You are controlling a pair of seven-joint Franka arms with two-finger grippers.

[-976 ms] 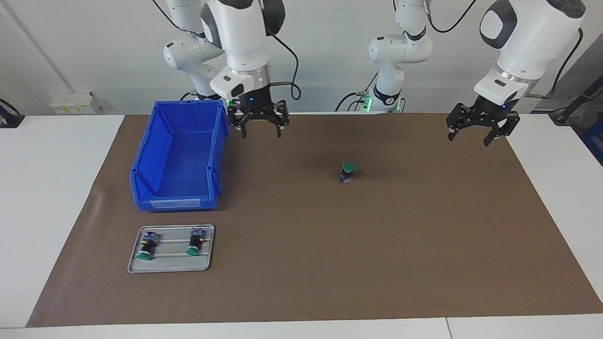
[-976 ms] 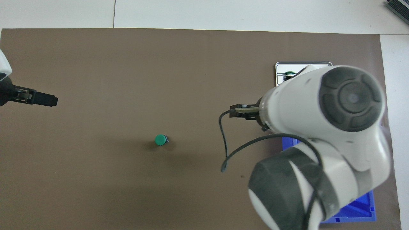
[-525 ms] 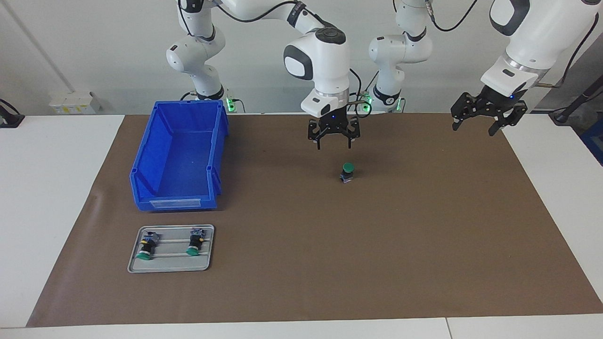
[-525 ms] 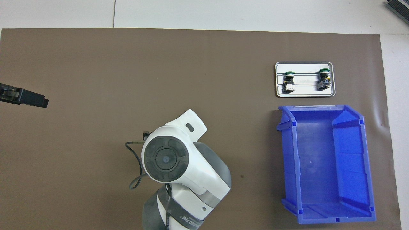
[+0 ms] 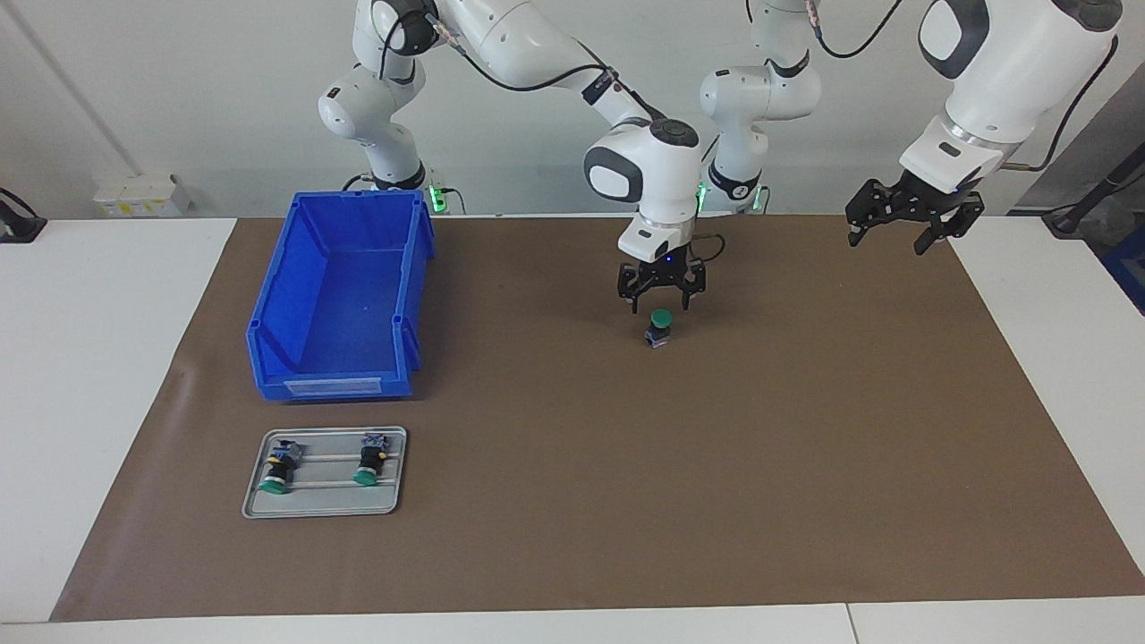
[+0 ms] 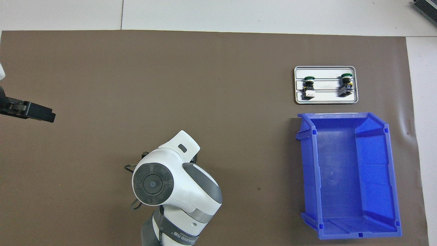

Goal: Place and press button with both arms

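The button (image 5: 660, 326) stands upright on the brown mat near the table's middle, green cap up. My right arm reaches across, and its gripper (image 5: 660, 302) hangs straight over the button, open, with its fingertips (image 5: 637, 305) spread at either side just above the cap. I cannot tell whether they touch it. In the overhead view the right arm's wrist (image 6: 160, 181) covers the button and the gripper. My left gripper (image 5: 903, 228) is open and empty, up in the air over the mat's edge at the left arm's end; it also shows in the overhead view (image 6: 42, 114).
A blue bin (image 5: 331, 386) (image 6: 309, 171) stands empty at the right arm's end. Farther from the robots beside it, a grey tray (image 5: 322, 511) (image 6: 324, 101) holds two more green-capped buttons lying on their sides.
My right gripper has swung from beside the blue bin toward the table's middle and come down over the button. My left gripper has shifted only slightly.
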